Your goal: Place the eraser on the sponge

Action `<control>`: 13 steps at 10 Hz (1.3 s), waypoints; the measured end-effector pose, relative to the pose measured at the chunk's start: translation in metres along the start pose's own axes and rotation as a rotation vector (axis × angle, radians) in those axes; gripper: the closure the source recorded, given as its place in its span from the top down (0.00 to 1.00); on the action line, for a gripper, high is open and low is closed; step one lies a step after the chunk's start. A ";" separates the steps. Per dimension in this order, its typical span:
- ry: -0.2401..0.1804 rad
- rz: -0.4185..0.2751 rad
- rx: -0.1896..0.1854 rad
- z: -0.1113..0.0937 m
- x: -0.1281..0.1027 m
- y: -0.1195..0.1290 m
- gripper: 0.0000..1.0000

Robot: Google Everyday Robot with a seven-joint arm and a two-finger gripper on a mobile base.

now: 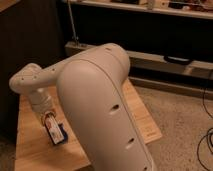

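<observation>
My white arm (100, 110) fills the middle of the camera view and hides much of the wooden table (30, 150). Its wrist (37, 100) bends down to the gripper (51, 125) over the table's left part. A blue block (60, 136) sits right at the gripper's tip, low on the table top. An orange and white piece (48, 119) shows just above it. I cannot tell whether the blue block is the sponge or the eraser, or whether it is held.
A dark wall panel (30, 40) stands left of the table. Low metal shelving (165, 60) runs along the back. Speckled floor with black cables (204, 145) lies to the right, past the table's right edge (150, 127).
</observation>
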 end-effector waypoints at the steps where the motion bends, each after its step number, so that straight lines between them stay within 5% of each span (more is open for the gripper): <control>1: 0.005 0.003 0.002 0.008 -0.001 -0.010 0.00; 5: 0.033 0.003 -0.006 0.043 -0.011 -0.023 0.00; 10: 0.120 0.003 0.021 0.068 -0.024 -0.019 0.01; 13: 0.212 0.042 0.006 0.087 -0.025 -0.025 0.25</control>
